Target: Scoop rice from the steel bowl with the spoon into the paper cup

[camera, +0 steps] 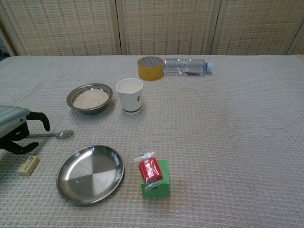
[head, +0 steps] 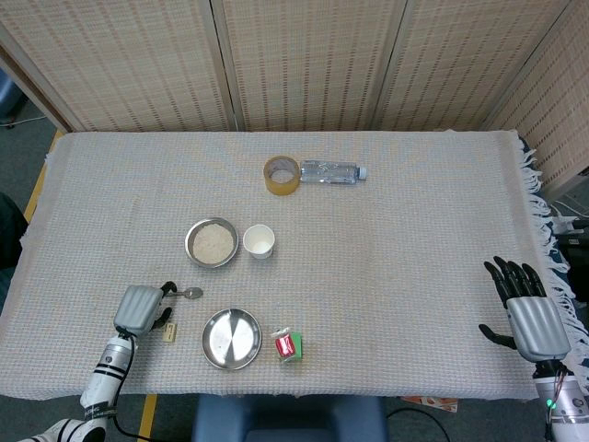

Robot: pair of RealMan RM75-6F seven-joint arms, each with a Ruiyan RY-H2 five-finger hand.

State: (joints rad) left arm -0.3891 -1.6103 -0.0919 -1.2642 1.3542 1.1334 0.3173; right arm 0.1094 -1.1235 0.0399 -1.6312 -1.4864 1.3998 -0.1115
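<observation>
Left hand (camera: 16, 128) over spoon (camera: 52, 135) handle, fingers apart, gripping nothing; spoon lies left-right, bowl end pointing right. Right hand (head: 529, 313) spread, far right.

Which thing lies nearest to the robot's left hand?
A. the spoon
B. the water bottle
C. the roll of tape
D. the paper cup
A: the left hand is at the handle end of the spoon, while the other three things lie farther up the table.

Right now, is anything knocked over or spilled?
Only the water bottle lies on its side beside the tape roll. No rice is spilled: it sits in the steel bowl, and the paper cup stands upright.
</observation>
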